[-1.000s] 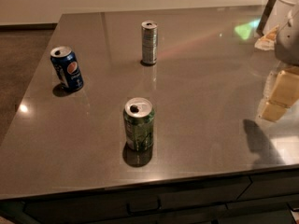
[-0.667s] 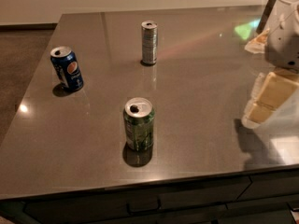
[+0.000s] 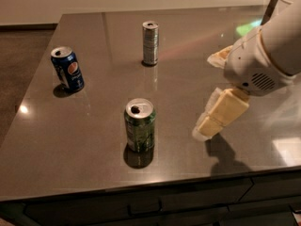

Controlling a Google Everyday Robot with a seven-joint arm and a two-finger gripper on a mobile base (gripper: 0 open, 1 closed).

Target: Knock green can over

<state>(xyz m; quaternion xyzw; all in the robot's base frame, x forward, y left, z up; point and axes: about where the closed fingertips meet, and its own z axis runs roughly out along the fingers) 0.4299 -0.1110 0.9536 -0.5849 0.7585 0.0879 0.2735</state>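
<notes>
The green can (image 3: 139, 125) stands upright on the dark table (image 3: 84, 126), near the front edge and left of centre. Its silver top with the opening faces up. My gripper (image 3: 203, 128) comes in from the right on a white arm (image 3: 263, 55). It hangs low over the table to the right of the green can, about one can's height away from it and not touching it. The gripper holds nothing that I can see.
A blue Pepsi can (image 3: 68, 68) stands at the left of the table. A slim silver can (image 3: 150, 43) stands at the back centre. The table's front edge runs just below the green can, with drawers under it. Floor lies beyond the left edge.
The arm and gripper have moved left and forward, from the table's right edge towards the green can. All three cans stand where they were.
</notes>
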